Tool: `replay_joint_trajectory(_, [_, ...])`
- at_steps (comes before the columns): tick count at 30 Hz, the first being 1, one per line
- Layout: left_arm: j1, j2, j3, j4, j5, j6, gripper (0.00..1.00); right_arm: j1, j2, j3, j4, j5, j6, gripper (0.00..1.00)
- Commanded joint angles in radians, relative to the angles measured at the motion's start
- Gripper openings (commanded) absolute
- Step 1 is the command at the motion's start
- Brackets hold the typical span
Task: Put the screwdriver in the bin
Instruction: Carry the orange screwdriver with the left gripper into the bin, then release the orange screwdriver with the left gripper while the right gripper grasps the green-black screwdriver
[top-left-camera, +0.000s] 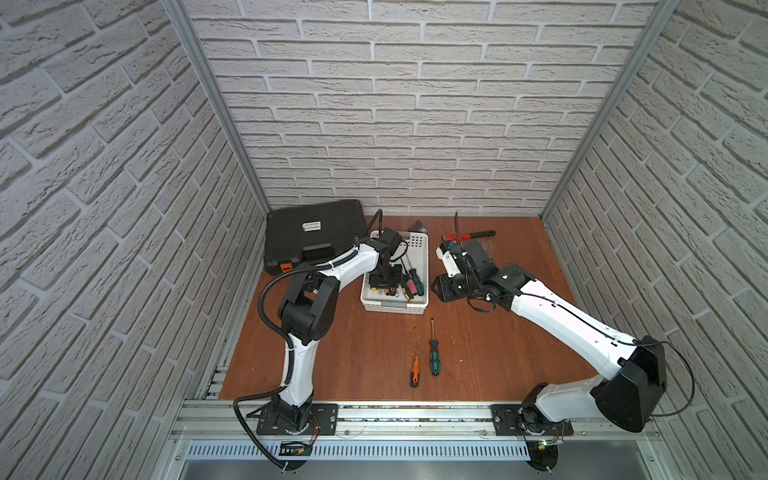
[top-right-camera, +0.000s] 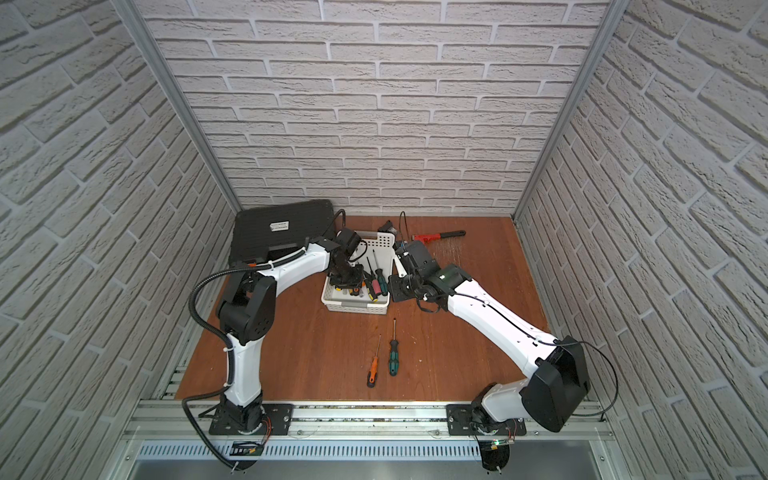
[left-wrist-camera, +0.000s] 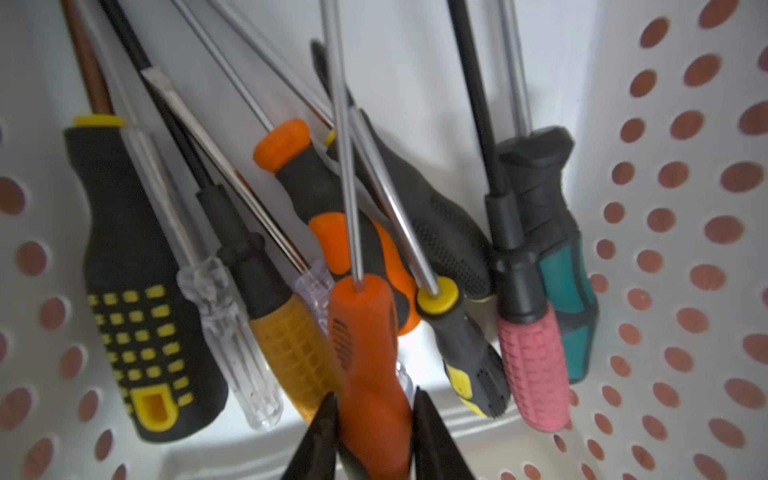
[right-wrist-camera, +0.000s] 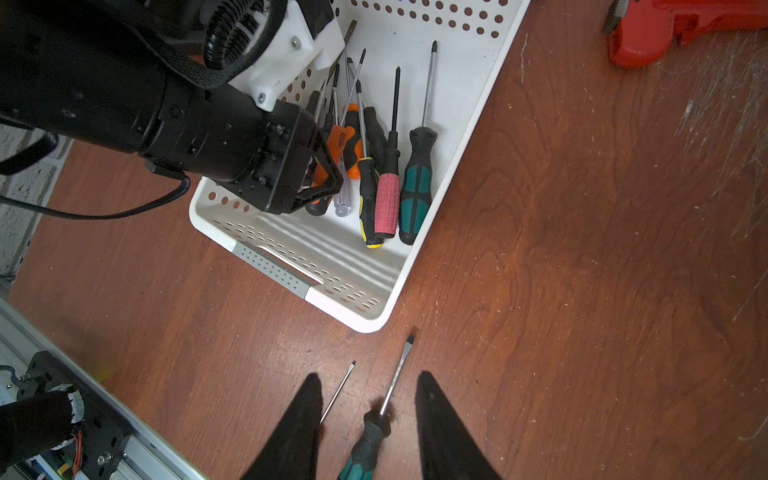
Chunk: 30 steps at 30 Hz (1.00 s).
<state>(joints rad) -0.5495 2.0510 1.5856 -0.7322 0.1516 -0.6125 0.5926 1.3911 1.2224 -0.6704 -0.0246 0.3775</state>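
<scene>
The white bin (top-left-camera: 395, 308) (top-right-camera: 357, 307) (right-wrist-camera: 365, 320) stands mid-table with several screwdrivers lying in it. My left gripper (top-left-camera: 384, 282) (top-right-camera: 345, 282) (left-wrist-camera: 374, 392) (right-wrist-camera: 330, 183) reaches down into the bin, shut on the handle of an orange screwdriver (left-wrist-camera: 365, 332) (right-wrist-camera: 337, 141) that leans on the pile. Two more lie on the wood in front of the bin: a thin orange-handled screwdriver (top-left-camera: 415, 368) (top-right-camera: 373, 370) and a green-handled screwdriver (top-left-camera: 434, 357) (top-right-camera: 393, 357) (right-wrist-camera: 370, 440). My right gripper (top-left-camera: 437, 286) (top-right-camera: 394, 286) (right-wrist-camera: 369, 376) hangs open and empty beside the bin's right wall, well above the table.
A black ribbed tool case (top-left-camera: 311, 237) (top-right-camera: 282, 232) sits at the back left, touching the left arm's side of the bin. A red wrench (top-left-camera: 465, 236) (right-wrist-camera: 665, 33) lies at the back behind the right arm. Bare wood stretches along the front and right.
</scene>
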Motion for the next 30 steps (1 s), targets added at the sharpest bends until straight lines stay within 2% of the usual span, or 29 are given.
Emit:
replay_joint_trajectory(1, [0.006,-0.020,0.019,0.014,-0.002,0.001,0.37,-0.001,-0.017,-0.010,0.008,-0.011,-0.003,0.40])
replay_joint_trajectory(9, [0.006,-0.127,-0.021,0.040,-0.007,0.008,0.38,-0.001,-0.017,-0.013,0.010,-0.011,0.008,0.39])
replay_joint_trajectory(15, [-0.005,-0.335,-0.154,0.118,-0.009,0.012,0.40,0.006,-0.065,-0.090,0.029,-0.004,0.064,0.39])
replay_joint_trajectory(20, [-0.045,-0.509,-0.300,0.155,-0.056,0.044,0.44,0.015,-0.139,-0.185,0.038,0.046,0.112,0.42])
replay_joint_trajectory(25, [-0.152,-0.679,-0.496,0.235,-0.175,0.041,0.45,0.056,-0.205,-0.298,0.021,0.057,0.197,0.43])
replay_joint_trajectory(30, [-0.262,-0.802,-0.646,0.273,-0.271,-0.020,0.47,0.184,-0.232,-0.398,0.026,0.075,0.303,0.45])
